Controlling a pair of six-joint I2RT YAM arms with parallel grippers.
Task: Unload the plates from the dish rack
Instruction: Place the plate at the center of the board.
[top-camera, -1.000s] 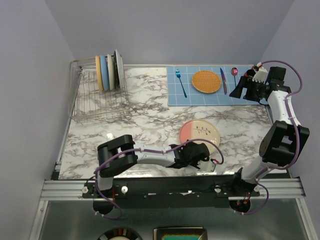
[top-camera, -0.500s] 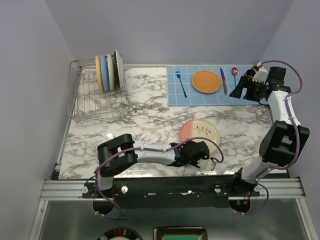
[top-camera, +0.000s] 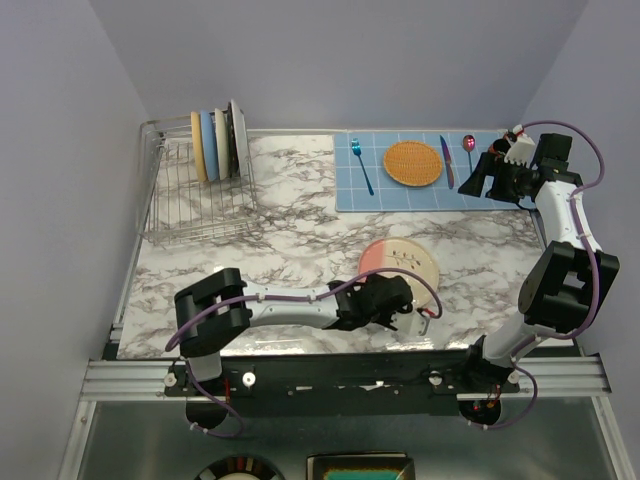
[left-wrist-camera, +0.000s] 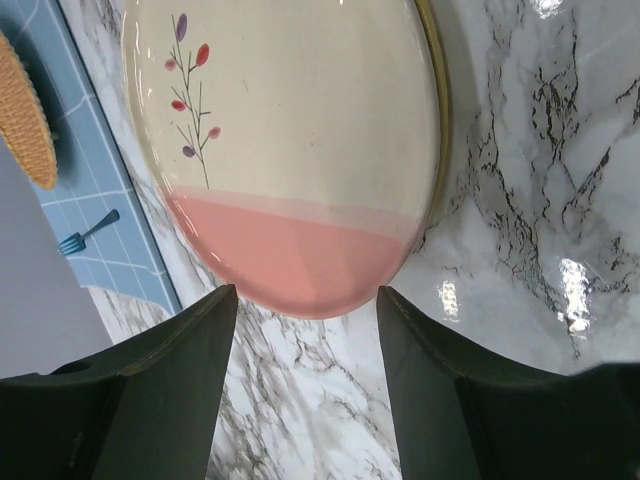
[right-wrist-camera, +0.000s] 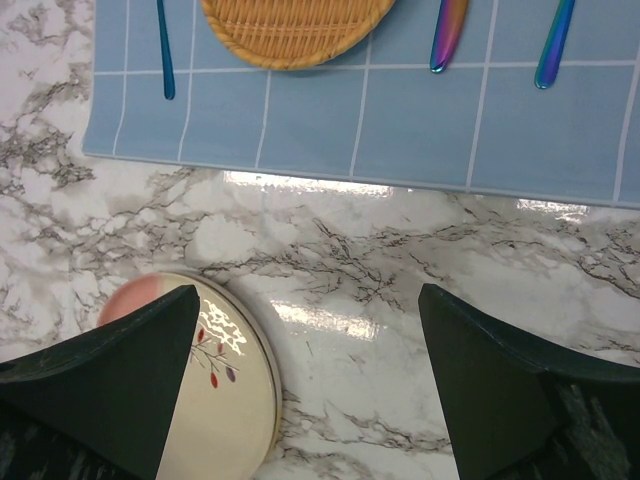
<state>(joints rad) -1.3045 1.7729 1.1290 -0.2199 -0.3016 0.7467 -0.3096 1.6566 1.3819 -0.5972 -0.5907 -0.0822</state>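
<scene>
The pink and cream plate (top-camera: 402, 262) with a twig motif lies flat on the marble table, right of centre. My left gripper (top-camera: 396, 298) hovers at its near edge. In the left wrist view this gripper (left-wrist-camera: 305, 296) is open, with the plate's pink rim (left-wrist-camera: 300, 270) just ahead of the fingertips and nothing held. Several more plates (top-camera: 215, 143) stand on edge at the back of the wire dish rack (top-camera: 190, 215) at the far left. My right gripper (top-camera: 478, 176) hangs open above the blue mat's right end. From the right wrist view, that gripper (right-wrist-camera: 310, 300) looks down on the plate (right-wrist-camera: 235, 400).
A blue grid mat (top-camera: 430, 190) at the back right carries an orange woven disc (top-camera: 412, 163), a blue fork (top-camera: 361, 166), a knife (top-camera: 447, 162) and a spoon (top-camera: 468, 148). Walls close in on the left, right and back.
The left arm's elbow has swung to the left and its gripper has risen slightly at the plate's near edge. The plate and the right arm have not moved.
</scene>
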